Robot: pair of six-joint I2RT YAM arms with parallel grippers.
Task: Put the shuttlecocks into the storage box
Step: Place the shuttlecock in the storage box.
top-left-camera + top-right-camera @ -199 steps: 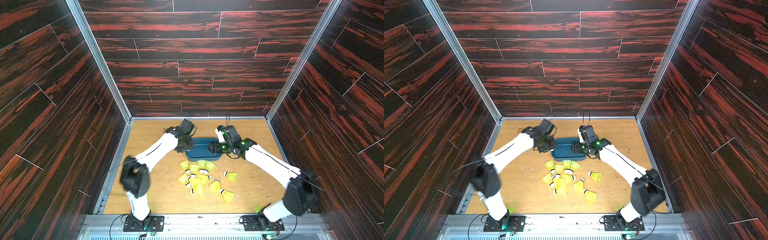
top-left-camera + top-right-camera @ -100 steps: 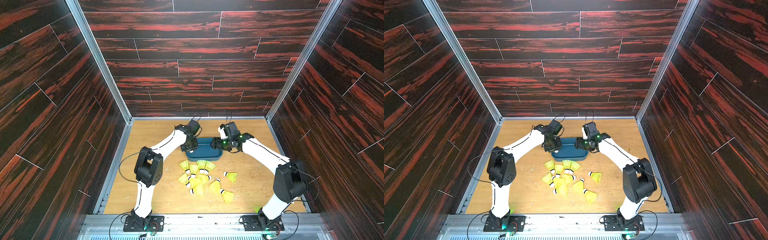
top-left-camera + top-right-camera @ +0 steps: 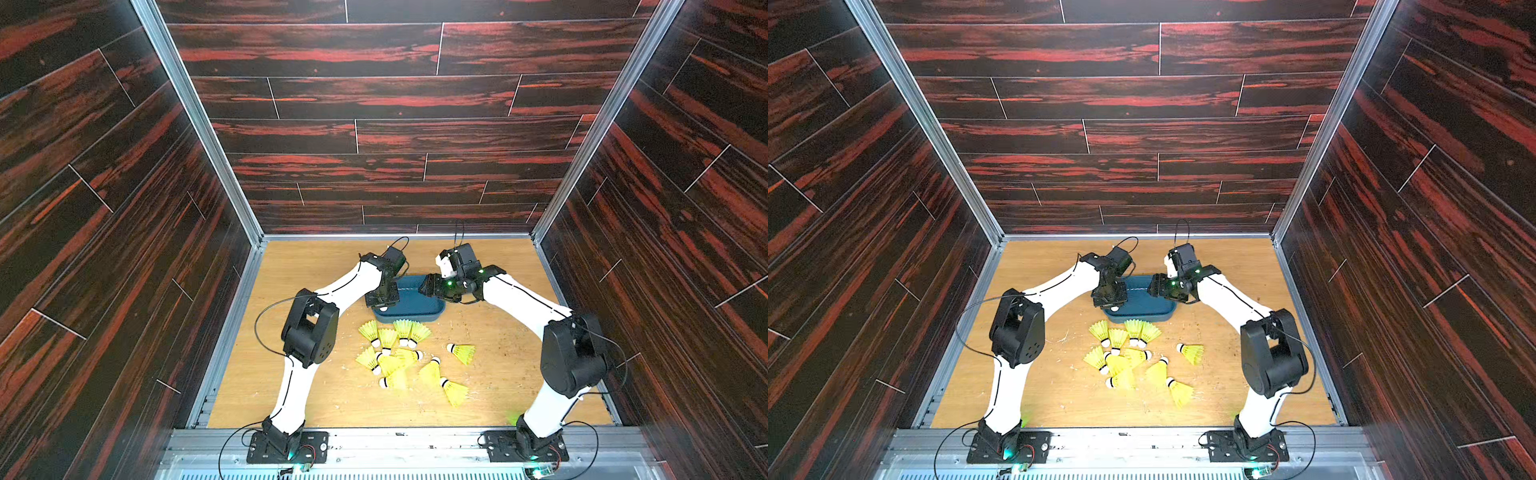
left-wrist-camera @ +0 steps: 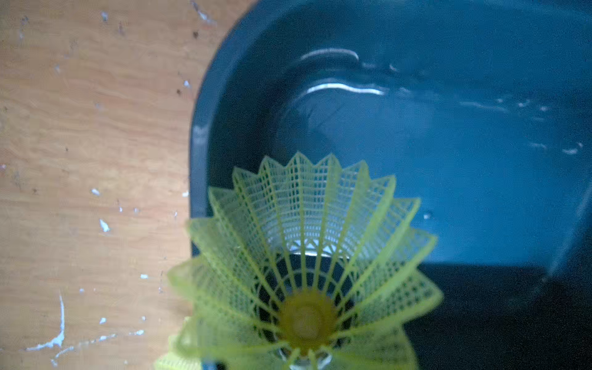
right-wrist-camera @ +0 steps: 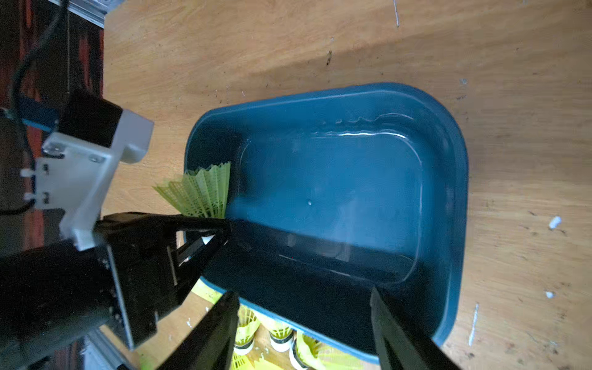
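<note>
While the left end effector (image 3: 383, 300) hangs over the storage box (image 3: 415, 301) at the end nearest its own arm, both top views show a white cork tip just under it. Loose shuttlecocks (image 3: 399, 353) lie on the table (image 3: 332, 395) just outside the box's near wall.

Left wrist: jaws clamped on the held shuttlecock (image 4: 307, 272). Its skirt straddles the box's end rim, mostly over the inside.

Right wrist: right end effector (image 5: 303, 293) spread wide and empty above the box's other end. The held shuttlecock's long axis is roughly upright. I'd nudge it toward the box's middle before release, or it may tip off the rim.
</note>
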